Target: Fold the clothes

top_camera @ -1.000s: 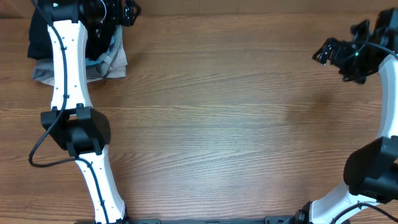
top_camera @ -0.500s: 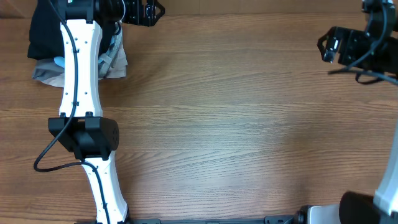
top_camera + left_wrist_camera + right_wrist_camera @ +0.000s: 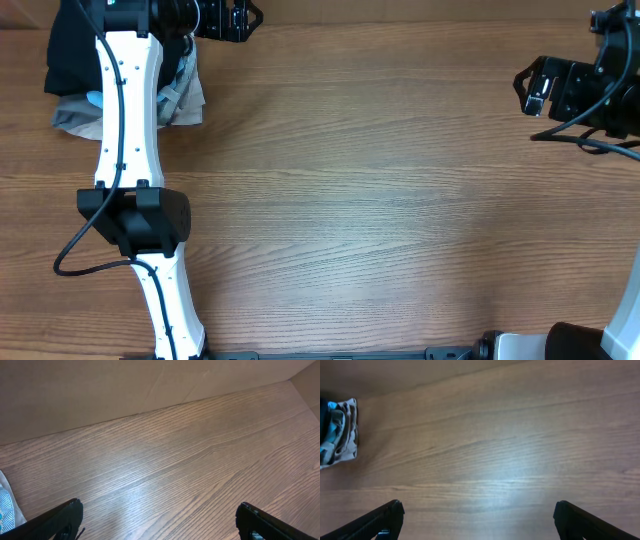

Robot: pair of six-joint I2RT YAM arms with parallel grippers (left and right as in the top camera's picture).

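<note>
The large plain black garment lies folded on top of the stack at the far left of the table. My left gripper [image 3: 240, 18] hangs at the table's far edge, just right of a stack of folded pieces, with its fingers wide open over bare wood [image 3: 160, 522]. My right gripper [image 3: 530, 88] is at the far right, pointing left, open and empty, with only wood between its fingers [image 3: 477, 520].
A stack of folded pieces [image 3: 185, 100] lies at the far left corner: a black folded piece [image 3: 65, 60] on top, grey and light-blue below. Its edge shows in the right wrist view [image 3: 337, 432] and the left wrist view [image 3: 5, 505]. A wall runs behind the table [image 3: 100, 385].
My left gripper has swung right, off the stack, to the table's far edge. My right gripper has shifted slightly right and turned. Nothing was picked up.
</note>
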